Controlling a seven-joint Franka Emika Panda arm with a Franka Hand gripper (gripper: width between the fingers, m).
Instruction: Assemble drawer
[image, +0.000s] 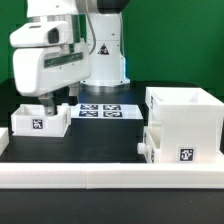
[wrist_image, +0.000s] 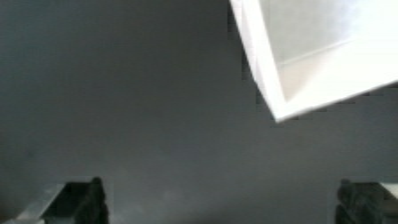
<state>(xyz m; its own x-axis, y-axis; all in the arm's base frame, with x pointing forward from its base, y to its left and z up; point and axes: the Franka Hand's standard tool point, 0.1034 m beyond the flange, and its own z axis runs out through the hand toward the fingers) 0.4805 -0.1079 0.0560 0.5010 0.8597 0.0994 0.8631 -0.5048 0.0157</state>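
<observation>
near loose tray (image: 40, 122), fingers (wrist_image: 75, 203) spread; case (image: 185, 110) apart.

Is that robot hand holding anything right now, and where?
Nothing: the gripper is open, only dark table between its fingers; the white tray sits apart, ungripped.

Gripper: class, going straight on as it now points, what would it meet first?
Probably the black table: the wrist view shows only dark surface ahead of the open gripper, a white tray off to one side. Depth is unclear.
</observation>
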